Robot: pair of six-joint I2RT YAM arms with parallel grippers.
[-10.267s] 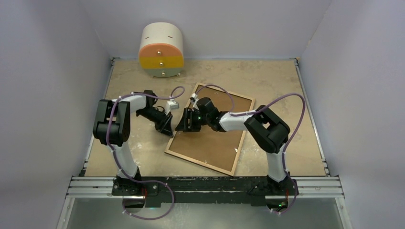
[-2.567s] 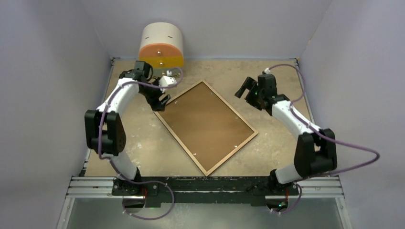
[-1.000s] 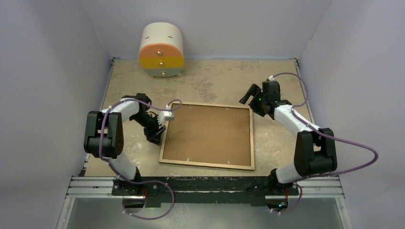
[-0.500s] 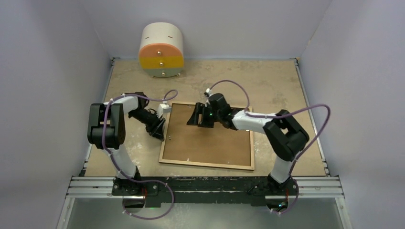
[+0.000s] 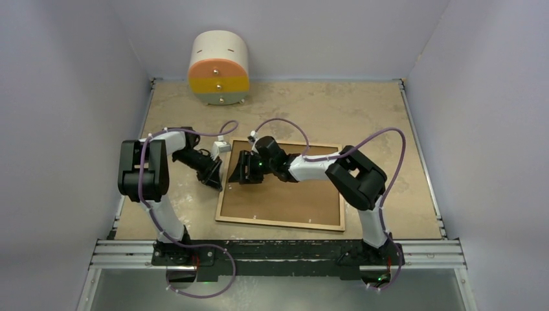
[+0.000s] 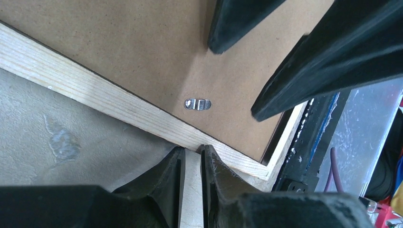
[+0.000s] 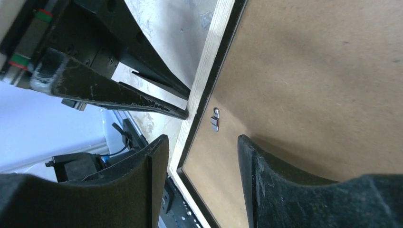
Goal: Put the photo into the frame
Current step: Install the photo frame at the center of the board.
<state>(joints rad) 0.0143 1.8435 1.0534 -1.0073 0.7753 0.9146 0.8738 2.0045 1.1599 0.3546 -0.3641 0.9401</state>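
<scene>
The right gripper (image 5: 241, 173) has swung over to the face-down frame (image 5: 278, 223)'s left edge, jaws apart above a metal tab (image 7: 215, 121), while the left gripper (image 5: 217, 179) sits nearly closed against that rail, grip uncertain; backing board (image 5: 291, 194) still fitted, photo unseen.

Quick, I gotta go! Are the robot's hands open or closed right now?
Left gripper: almost closed at the frame edge; holding it or not, can't tell.
Right gripper: open, holding nothing.
</scene>
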